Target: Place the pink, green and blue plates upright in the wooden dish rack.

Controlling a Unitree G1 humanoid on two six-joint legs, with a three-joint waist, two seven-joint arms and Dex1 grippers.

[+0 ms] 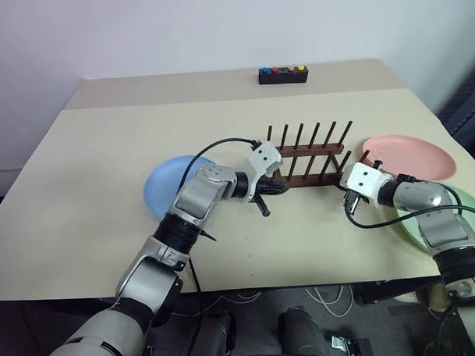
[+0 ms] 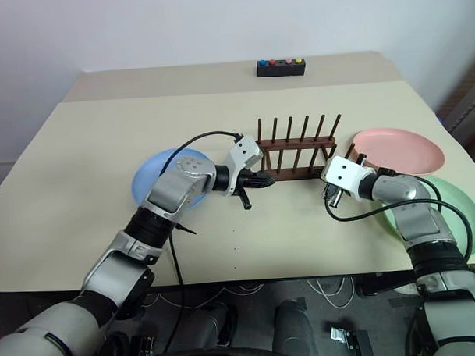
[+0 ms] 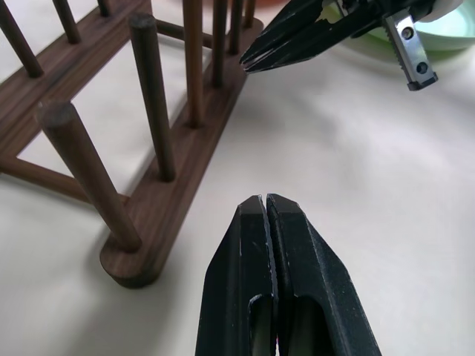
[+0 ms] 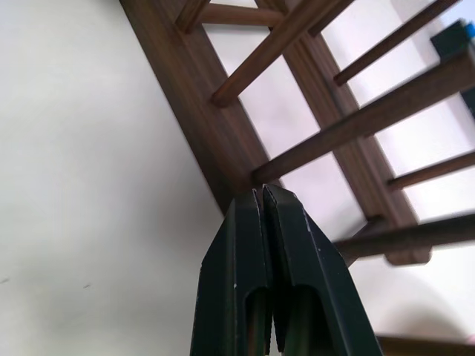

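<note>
The wooden dish rack (image 1: 307,156) stands empty at mid-table, its pegs upright. The blue plate (image 1: 166,190) lies flat to the rack's left, partly under my left arm. Lying flat to the rack's right is the pink plate (image 1: 412,158). The green plate (image 2: 461,209) lies nearer the table's front right, partly hidden by my right arm. My left gripper (image 3: 266,204) is shut and holds nothing, its tip just off the rack's left end near the front rail. My right gripper (image 4: 261,196) is also shut and holds nothing, pointing at the rack's right end.
A black box with coloured buttons (image 1: 282,74) sits near the table's far edge. The beige table (image 1: 104,151) has open surface to the left and behind the rack. A black cable (image 1: 221,143) loops over my left wrist.
</note>
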